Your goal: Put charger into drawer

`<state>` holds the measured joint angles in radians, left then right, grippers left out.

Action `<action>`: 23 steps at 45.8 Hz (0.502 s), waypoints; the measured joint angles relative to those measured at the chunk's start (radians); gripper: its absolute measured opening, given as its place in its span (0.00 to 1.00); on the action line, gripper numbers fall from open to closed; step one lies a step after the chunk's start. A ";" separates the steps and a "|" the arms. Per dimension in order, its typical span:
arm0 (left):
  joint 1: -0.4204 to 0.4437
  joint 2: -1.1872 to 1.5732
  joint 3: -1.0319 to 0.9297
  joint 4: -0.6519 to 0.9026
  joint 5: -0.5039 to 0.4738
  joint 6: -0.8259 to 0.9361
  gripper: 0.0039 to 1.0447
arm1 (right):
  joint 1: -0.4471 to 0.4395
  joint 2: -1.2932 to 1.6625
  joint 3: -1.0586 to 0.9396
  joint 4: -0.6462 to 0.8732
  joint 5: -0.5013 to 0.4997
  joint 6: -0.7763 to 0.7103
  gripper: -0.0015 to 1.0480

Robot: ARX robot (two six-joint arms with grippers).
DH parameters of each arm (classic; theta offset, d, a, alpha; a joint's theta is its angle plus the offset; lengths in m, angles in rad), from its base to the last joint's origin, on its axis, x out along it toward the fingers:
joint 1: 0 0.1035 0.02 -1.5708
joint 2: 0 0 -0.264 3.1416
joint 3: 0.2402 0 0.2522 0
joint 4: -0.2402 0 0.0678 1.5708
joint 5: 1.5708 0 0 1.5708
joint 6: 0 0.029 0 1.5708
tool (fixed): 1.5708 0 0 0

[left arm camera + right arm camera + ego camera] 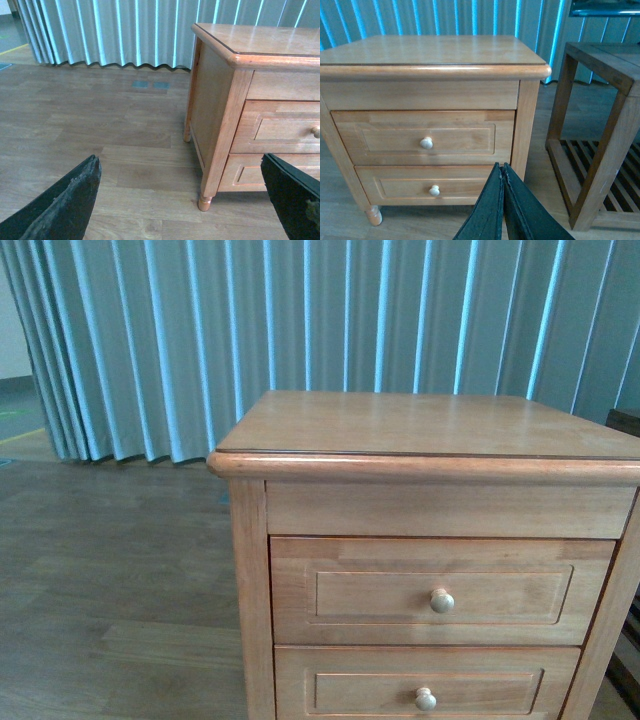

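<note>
— Black and pressed together, the right pincer (503,172) was closed on nothing, in front of the cabinet (430,52); the left pincer (180,200) hung wide open over the floor (75,125).

— And the charger?

— No view showed it; I could not tell where it was.

— The drawer (440,590)?

— Shut, its knob (442,601) untouched, like the lower drawer (425,690). Contents were hidden. I judged nothing done: finding the charger, opening, placing all remained.
</note>
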<state>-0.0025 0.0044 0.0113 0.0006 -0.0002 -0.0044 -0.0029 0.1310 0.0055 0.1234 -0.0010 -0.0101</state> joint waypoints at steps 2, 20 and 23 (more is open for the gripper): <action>0.000 0.000 0.000 0.000 0.000 0.000 0.94 | 0.000 -0.067 0.000 -0.093 0.000 0.000 0.02; 0.000 0.000 0.000 0.000 0.000 0.000 0.94 | 0.000 -0.127 0.000 -0.123 0.000 0.000 0.02; 0.000 0.000 0.000 0.000 0.000 0.000 0.94 | 0.000 -0.127 0.000 -0.123 0.000 0.000 0.02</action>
<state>-0.0025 0.0044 0.0113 0.0006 -0.0006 -0.0044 -0.0029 0.0044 0.0055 0.0006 -0.0013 -0.0101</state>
